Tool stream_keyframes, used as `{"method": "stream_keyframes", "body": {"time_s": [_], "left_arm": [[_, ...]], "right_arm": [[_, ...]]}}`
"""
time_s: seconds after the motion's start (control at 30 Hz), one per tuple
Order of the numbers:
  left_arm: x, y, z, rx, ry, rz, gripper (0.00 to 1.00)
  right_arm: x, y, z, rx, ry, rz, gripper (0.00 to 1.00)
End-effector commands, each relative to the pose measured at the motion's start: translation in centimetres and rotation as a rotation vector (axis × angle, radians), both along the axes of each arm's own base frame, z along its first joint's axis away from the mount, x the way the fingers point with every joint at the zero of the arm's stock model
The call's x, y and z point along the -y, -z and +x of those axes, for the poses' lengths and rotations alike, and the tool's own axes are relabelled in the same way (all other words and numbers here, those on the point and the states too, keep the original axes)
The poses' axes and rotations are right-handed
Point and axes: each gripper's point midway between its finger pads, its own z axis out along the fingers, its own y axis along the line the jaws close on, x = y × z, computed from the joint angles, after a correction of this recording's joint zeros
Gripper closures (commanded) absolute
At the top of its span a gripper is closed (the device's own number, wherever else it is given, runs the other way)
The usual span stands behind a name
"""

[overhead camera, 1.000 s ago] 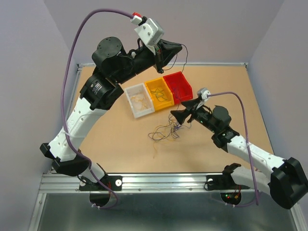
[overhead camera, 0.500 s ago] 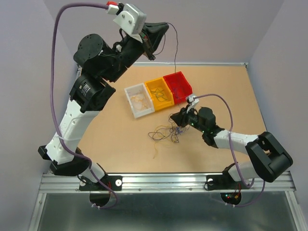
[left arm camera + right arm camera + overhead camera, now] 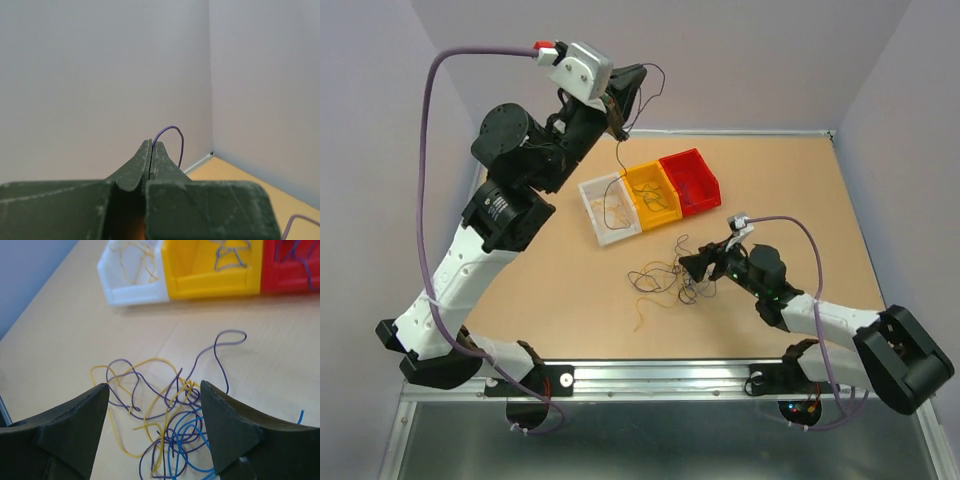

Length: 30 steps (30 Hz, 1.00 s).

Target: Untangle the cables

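Note:
A tangle of thin yellow, purple and blue cables (image 3: pixel 665 280) lies on the tabletop, and the right wrist view shows the same tangle (image 3: pixel 175 415) close up. My right gripper (image 3: pixel 688 265) hovers low at its right edge. It is open, and the knot shows between and beyond its fingers (image 3: pixel 227 425). My left gripper (image 3: pixel 638 75) is raised high at the back left. It is shut on a single purple cable (image 3: pixel 618 165) that dangles down over the white bin. That cable (image 3: pixel 170 130) arches out from the closed tips of the left gripper (image 3: pixel 151 142).
Three small bins stand in a row behind the tangle: white (image 3: pixel 588 195), yellow (image 3: pixel 638 205) and red (image 3: pixel 708 182), each with a few loose wires inside. One yellow wire (image 3: pixel 640 315) trails out of the tangle toward the front edge. Grey walls enclose the table.
My left arm swung left with the purple cable, whose free end now hangs over the white bin. My right arm drew back toward the near side, lower at the tangle, jaws open.

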Motion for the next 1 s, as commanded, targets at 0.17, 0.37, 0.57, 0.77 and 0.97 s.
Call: {"method": "stream_keyframes", "body": {"time_s": [0.17, 0.37, 0.57, 0.77, 0.97], "left_arm": [[2.0, 5.3, 1.4, 0.014, 0.013, 0.079, 1.0], [4.0, 9.8, 6.0, -0.042, -0.046, 0.132, 1.0], [7.6, 13.1, 12.5, -0.108, -0.018, 0.186, 1.0], [11.0, 18.3, 19.5, -0.163, -0.055, 0.253, 1.0], [13.2, 25.3, 25.4, -0.235, -0.096, 0.345, 1.0]], "right_arm": [[2.3, -7.1, 0.7, 0.153, 0.14, 0.064, 0.15], [6.0, -9.5, 1.7, 0.178, 0.364, 0.128, 0.15], [8.0, -10.0, 1.3, 0.194, 0.456, 0.178, 0.15], [8.9, -10.5, 1.1, 0.21, 0.491, 0.2, 0.15], [9.8, -10.9, 0.6, 0.226, 0.52, 0.229, 0.15]]}}
